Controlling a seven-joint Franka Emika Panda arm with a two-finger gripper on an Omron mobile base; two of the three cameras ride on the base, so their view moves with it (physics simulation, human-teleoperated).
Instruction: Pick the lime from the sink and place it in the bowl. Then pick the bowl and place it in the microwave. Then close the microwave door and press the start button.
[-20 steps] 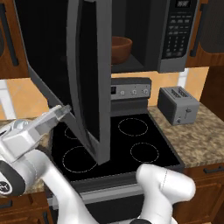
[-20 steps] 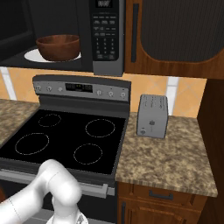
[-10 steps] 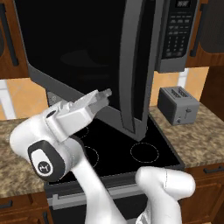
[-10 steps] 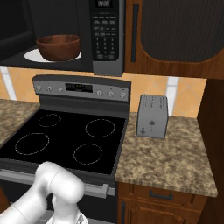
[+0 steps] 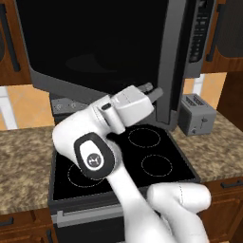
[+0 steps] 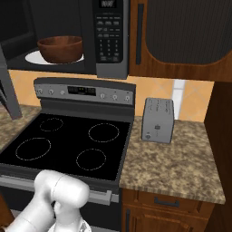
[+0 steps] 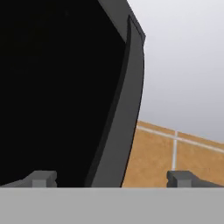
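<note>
No lettering can be read; the microwave [image 6: 108, 36] keypad markings are too small.

Reddish-brown bowl [image 6: 60, 49], speckled granite counter [image 6: 174, 156]

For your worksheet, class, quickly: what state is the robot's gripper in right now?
Gripper: open, holding nothing; its fingertips stand wide apart, either side of the microwave door edge.
</note>
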